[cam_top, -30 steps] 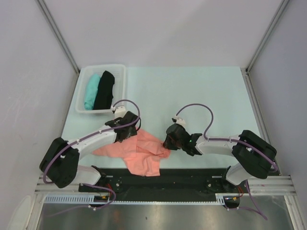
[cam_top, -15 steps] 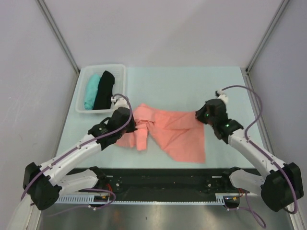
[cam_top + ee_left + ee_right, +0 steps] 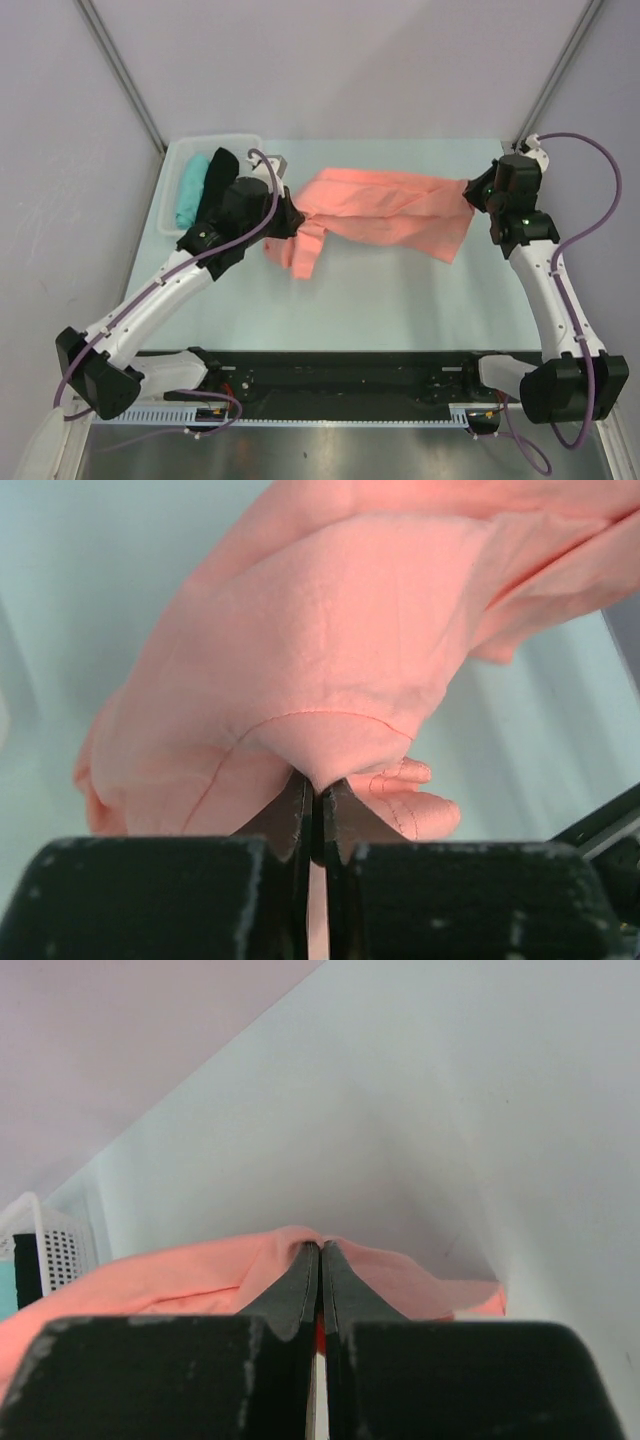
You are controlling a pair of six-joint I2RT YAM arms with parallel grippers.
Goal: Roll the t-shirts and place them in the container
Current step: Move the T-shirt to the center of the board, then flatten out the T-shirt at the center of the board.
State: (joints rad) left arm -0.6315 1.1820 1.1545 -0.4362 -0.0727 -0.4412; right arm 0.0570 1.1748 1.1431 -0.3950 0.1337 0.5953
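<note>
A salmon-pink t-shirt point(image 3: 385, 208) hangs stretched in the air between my two grippers, above the far half of the pale table point(image 3: 400, 300). My left gripper point(image 3: 288, 222) is shut on its left end, where a sleeve droops down. In the left wrist view point(image 3: 315, 785) the jaws pinch a fold of pink cloth point(image 3: 330, 660). My right gripper point(image 3: 470, 192) is shut on the shirt's right end; in the right wrist view point(image 3: 320, 1250) cloth point(image 3: 150, 1280) drapes over both closed jaws. A teal t-shirt point(image 3: 190, 188) and a black t-shirt point(image 3: 215, 180) lie rolled in the basket.
A white perforated basket point(image 3: 170, 195) stands at the table's far left, partly behind my left arm; its corner shows in the right wrist view point(image 3: 50, 1245). Grey walls and metal posts close in the table's sides and back. A black rail runs along the near edge.
Both grippers closed on the pink t-shirt near the front of the table, then lifted it and carried it far back, spreading apart so it hangs stretched between them.
</note>
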